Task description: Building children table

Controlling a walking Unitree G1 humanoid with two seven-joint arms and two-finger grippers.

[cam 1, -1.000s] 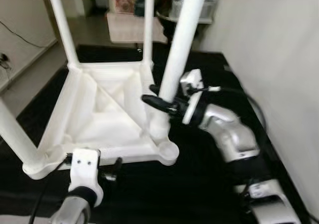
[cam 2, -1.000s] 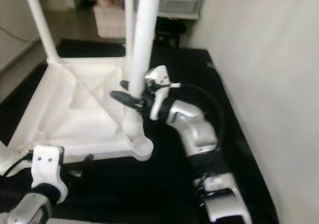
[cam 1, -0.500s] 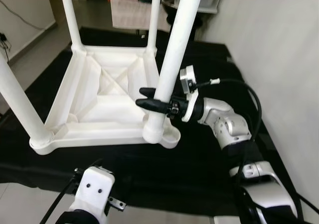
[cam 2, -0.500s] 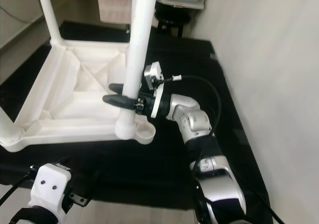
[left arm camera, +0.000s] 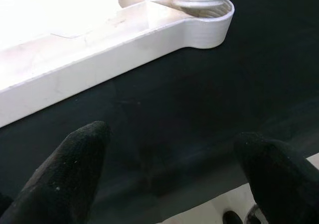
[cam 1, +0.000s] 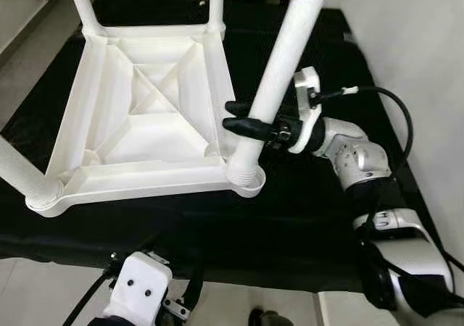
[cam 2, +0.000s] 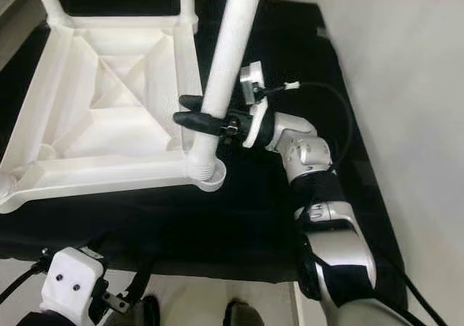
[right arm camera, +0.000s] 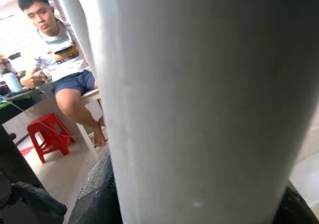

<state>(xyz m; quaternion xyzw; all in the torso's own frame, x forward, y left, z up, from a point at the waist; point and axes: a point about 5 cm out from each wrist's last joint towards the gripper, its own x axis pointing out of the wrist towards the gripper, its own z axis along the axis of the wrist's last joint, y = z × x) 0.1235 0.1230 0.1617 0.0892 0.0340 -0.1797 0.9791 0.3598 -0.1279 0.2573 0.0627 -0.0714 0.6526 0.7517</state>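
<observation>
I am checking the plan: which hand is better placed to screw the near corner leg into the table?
Right. The right hand is shut around that white leg just above its threaded socket. The left hand is open, low over the black mat, holding nothing.

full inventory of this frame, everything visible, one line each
table top: 1, white, upside down on the black mat
table legs: 4, white; three stand at the other corners, the near-right table leg is tilted in its corner socket
black mat: 1, black, spread over a raised work table, under the white table top
stool: 1, red, on the floor in the right wrist view
person: 1, seated near the stool
wall: 1, pale, to the robot's right
right gripper: 1, black fingers, clamped around the tilted leg low down
left gripper: 1, black fingers apart, over the mat's near edge
</observation>
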